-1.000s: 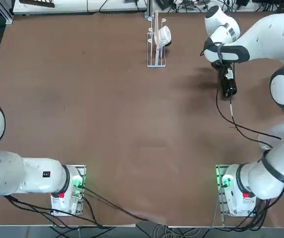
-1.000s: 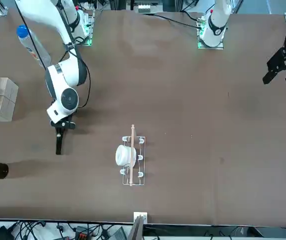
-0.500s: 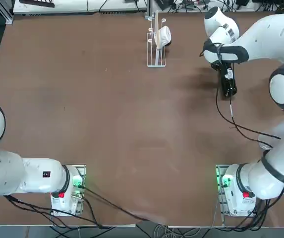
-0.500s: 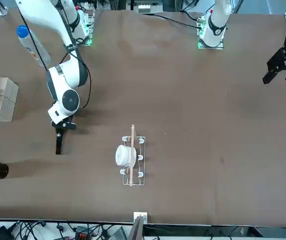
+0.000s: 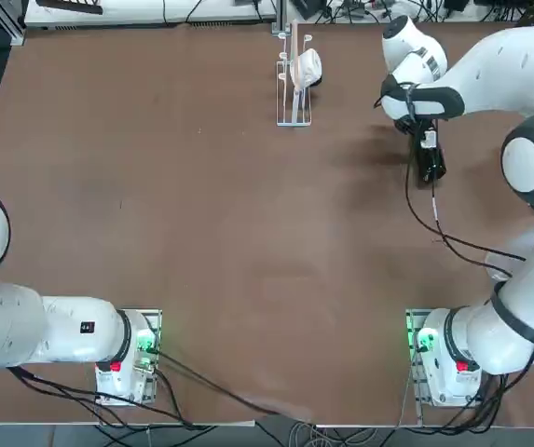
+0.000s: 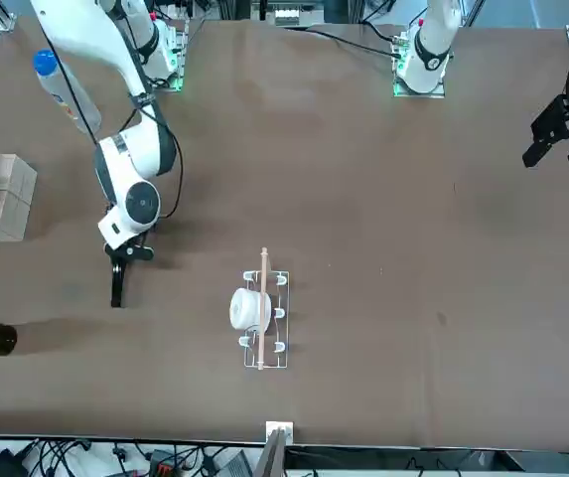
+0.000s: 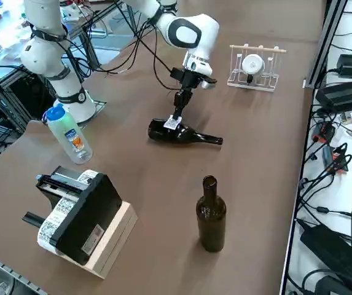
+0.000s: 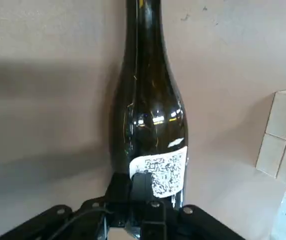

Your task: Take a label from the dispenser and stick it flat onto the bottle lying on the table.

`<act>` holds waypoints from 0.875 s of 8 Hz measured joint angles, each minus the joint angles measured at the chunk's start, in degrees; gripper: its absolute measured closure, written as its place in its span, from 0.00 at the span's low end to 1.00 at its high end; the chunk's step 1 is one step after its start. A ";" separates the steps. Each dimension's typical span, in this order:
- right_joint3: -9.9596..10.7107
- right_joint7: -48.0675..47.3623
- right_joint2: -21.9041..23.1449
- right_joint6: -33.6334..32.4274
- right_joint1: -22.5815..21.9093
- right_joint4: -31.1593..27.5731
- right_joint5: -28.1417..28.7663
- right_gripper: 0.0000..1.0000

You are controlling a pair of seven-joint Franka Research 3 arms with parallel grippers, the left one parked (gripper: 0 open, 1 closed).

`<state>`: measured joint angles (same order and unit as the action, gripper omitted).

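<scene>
The right pincer [image 8: 143, 192] pressed the label [image 8: 163, 170] onto the bottle [image 8: 147, 115]; it was clenched shut. Lifting carelessly might peel a corner.

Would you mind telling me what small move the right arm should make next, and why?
Probably a light press and slide along the label. The right gripper is down at the lying bottle, and the wrist view shows the white sticker on the dark glass just ahead of the fingertips. Whether its edges lie flat cannot be told, so smoothing before lifting away seems safest.
</scene>
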<state>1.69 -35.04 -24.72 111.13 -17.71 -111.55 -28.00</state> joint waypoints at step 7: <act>-0.01 -1.47 -0.81 1.30 -0.28 0.09 0.10 0.97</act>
<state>1.68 -36.51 -25.52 112.44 -17.99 -111.47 -27.89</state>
